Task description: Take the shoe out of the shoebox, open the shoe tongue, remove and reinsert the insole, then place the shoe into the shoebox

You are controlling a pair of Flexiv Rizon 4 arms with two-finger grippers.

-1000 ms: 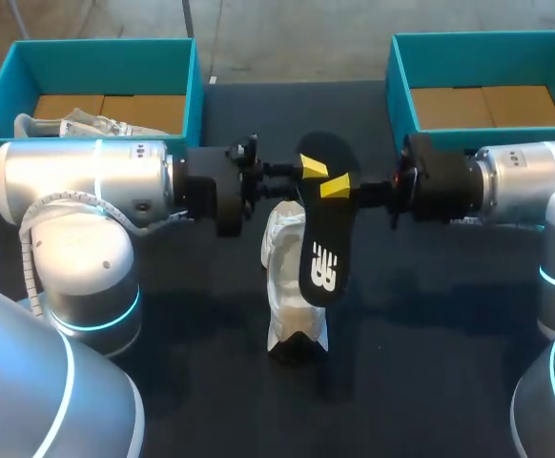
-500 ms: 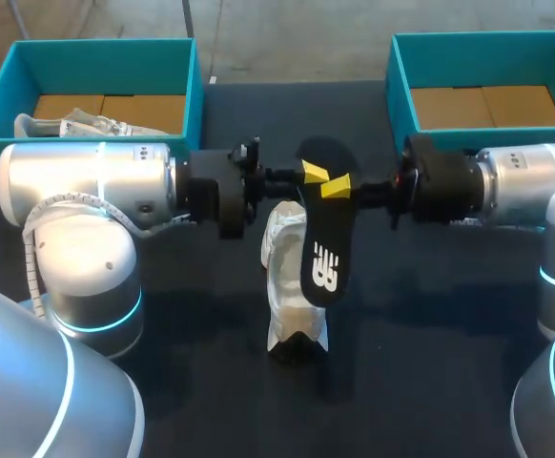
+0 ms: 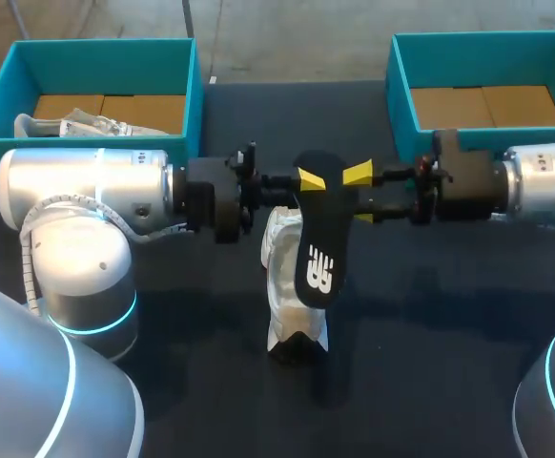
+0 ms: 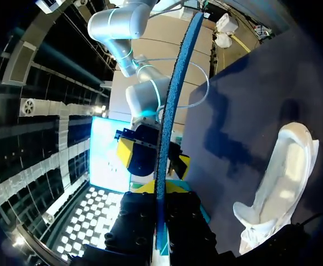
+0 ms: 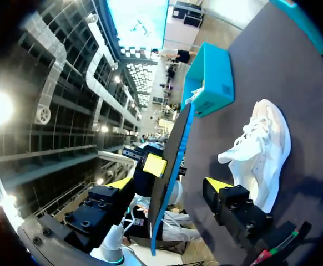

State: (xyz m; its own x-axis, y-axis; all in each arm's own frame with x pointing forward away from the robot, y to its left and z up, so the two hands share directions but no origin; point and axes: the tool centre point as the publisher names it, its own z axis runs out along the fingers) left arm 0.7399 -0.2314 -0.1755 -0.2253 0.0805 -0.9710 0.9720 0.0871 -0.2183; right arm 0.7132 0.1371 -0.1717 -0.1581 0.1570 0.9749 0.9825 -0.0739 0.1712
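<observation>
A black insole [image 3: 318,239] is held in the air at the centre of the frame, over a dark table [image 3: 430,334]. The left gripper [image 3: 314,181] comes in from the left edge and is clamped on the insole near its upper end. The right gripper [image 3: 359,196] comes in from the right edge with its fingers spread apart (in the right wrist view the insole passes between them with space on both sides). A white shoe [image 3: 282,286] lies on the table just below centre, partly behind the insole. At upper left sits the teal left box [image 3: 192,95], with a second shoe [image 3: 68,126] inside. The teal right box [image 3: 397,86] sits at upper right.
</observation>
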